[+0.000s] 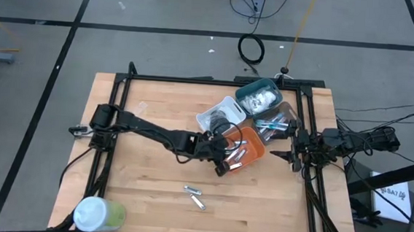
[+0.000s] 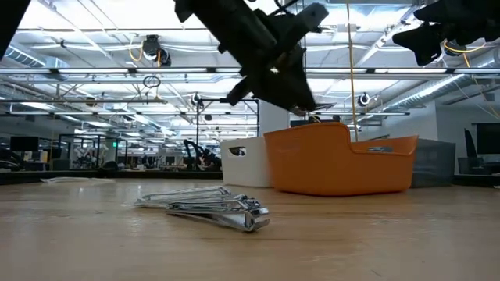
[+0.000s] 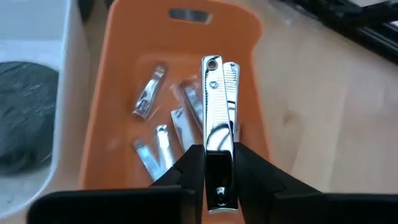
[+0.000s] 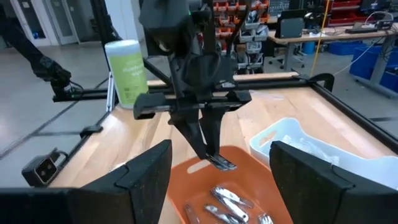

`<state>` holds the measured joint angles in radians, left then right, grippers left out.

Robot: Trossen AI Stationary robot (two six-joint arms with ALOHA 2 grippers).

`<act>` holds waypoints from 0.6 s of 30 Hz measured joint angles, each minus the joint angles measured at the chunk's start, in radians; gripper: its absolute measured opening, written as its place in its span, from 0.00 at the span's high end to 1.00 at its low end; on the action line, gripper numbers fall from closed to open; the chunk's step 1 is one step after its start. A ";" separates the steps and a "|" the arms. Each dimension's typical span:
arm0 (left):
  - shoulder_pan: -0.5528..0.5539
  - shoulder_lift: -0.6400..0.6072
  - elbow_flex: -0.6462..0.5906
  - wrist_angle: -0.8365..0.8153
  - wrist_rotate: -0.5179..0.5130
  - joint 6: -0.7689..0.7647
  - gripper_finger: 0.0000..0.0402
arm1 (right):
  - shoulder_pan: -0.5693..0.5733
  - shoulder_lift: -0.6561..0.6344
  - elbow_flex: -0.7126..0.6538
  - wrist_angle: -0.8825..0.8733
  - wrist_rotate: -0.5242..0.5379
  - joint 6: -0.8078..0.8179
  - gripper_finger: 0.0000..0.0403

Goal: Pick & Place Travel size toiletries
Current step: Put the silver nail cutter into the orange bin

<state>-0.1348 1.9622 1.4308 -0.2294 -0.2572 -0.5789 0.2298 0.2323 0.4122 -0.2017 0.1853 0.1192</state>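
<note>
The left gripper (image 3: 217, 163) hangs over the orange plastic bin (image 1: 254, 146), its dark fingers pinched on the end of a shiny silver metal nail clipper (image 3: 217, 127) that juts out above the bin's inside. About four more silver nail clippers (image 3: 163, 127) lie loose on the orange floor beneath it, some partly hidden by the held one. Two further silver clippers (image 1: 195, 196) lie touching each other on the bare wooden table (image 1: 143, 192), well apart from the bins and nearer the front edge. Three bins crowd together around the orange one: a white bin (image 1: 216, 111) holding a dark grey round disc (image 3: 23, 115), a teal bin (image 1: 258, 95) with white crinkly packets, and a dark bin (image 1: 287, 119) with blue-white sticks. The right gripper (image 4: 219, 180) waits just beside the dark bin at the table's right edge, fingers spread wide and empty. One large white-and-green cylinder (image 1: 98, 214) stands at the front left corner.
</note>
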 joint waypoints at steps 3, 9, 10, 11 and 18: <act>0.003 0.002 -0.001 -0.015 0.005 0.009 0.79 | 0.000 0.008 0.000 0.000 -0.001 0.000 0.36; 0.003 0.000 0.001 0.003 -0.004 0.031 0.71 | 0.000 0.015 0.000 -0.006 -0.001 -0.003 0.36; 0.003 0.000 0.001 0.004 -0.005 0.032 0.70 | 0.000 0.015 0.000 -0.004 -0.001 -0.002 0.36; 0.003 0.000 0.001 0.008 -0.005 0.032 0.69 | 0.000 0.015 0.000 -0.004 -0.001 -0.002 0.36; -0.001 -0.019 0.000 -0.070 0.160 0.111 0.68 | 0.000 0.015 0.000 -0.005 -0.002 -0.002 0.36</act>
<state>-0.1357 1.9427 1.4312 -0.2997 -0.0977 -0.4681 0.2298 0.2470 0.4122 -0.2066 0.1837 0.1177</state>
